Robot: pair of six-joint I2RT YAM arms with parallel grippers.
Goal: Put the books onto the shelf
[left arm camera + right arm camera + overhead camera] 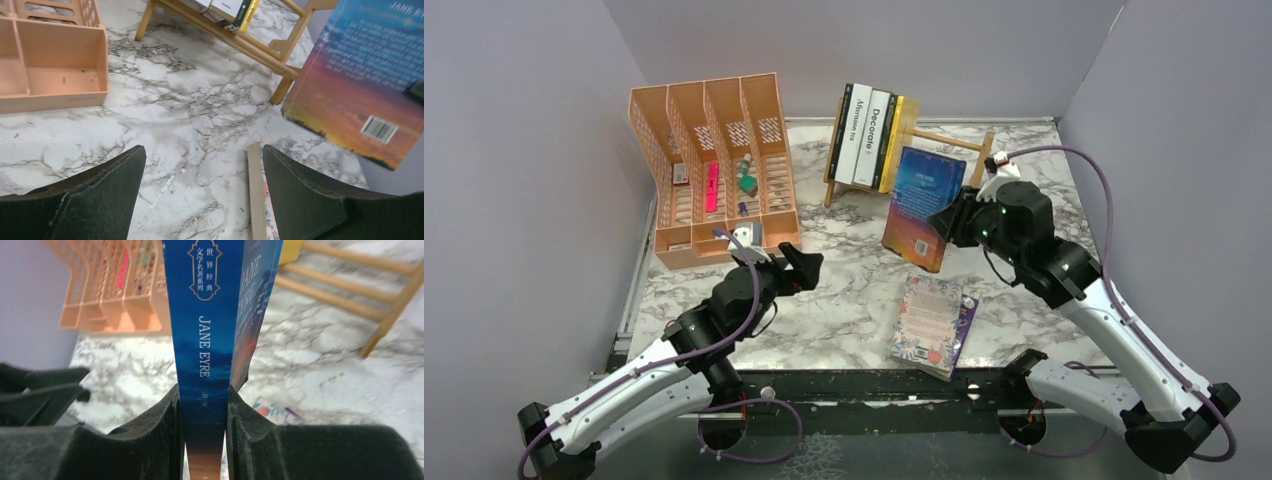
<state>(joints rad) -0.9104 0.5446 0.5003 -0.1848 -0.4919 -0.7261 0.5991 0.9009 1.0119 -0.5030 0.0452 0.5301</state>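
One blue-orange book sat pinched at its spine in my right claw, seeming stiff, light and perhaps slippery.

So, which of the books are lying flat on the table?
The pale floral book and the purple book under it. Others stand on the shelf, and the right gripper holds the blue book upright.

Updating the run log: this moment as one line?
right gripper: shut on blue-orange book, upright | left gripper: open, empty | shelf: books upright at left end | pale floral book and purple book: flat on table
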